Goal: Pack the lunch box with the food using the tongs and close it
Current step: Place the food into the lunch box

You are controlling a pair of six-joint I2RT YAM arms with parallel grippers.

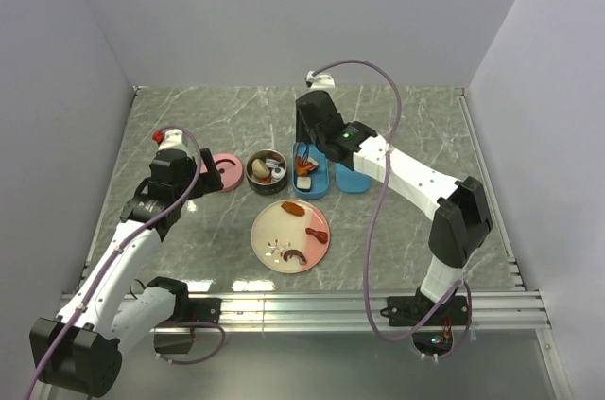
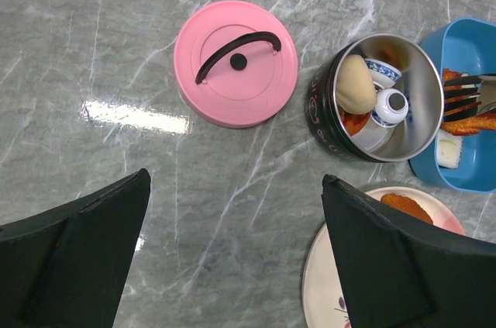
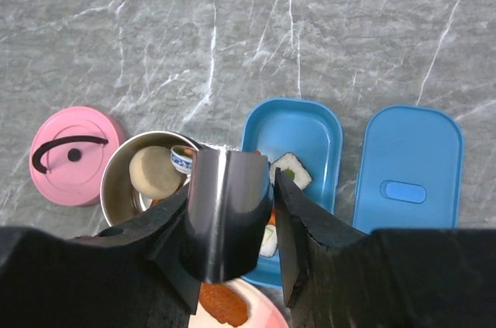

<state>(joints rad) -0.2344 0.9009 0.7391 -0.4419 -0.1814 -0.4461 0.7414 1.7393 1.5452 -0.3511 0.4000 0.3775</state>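
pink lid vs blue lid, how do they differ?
Pink lid is round with a black arched handle; blue lid is oblong with a small central oval. Pink lid lies left of the steel tin, blue lid right of the blue box. Both lie flat on the table.

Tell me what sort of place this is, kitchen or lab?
Probably a lab test cell, not a kitchen: plain pale wall panels box in a grey marble-pattern tabletop, with a silver metal mounting rail along its near edge.

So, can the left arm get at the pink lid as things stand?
Probably yes. The left end effector hangs open just short of the pink lid, with only bare tabletop between them and nothing on the lid.
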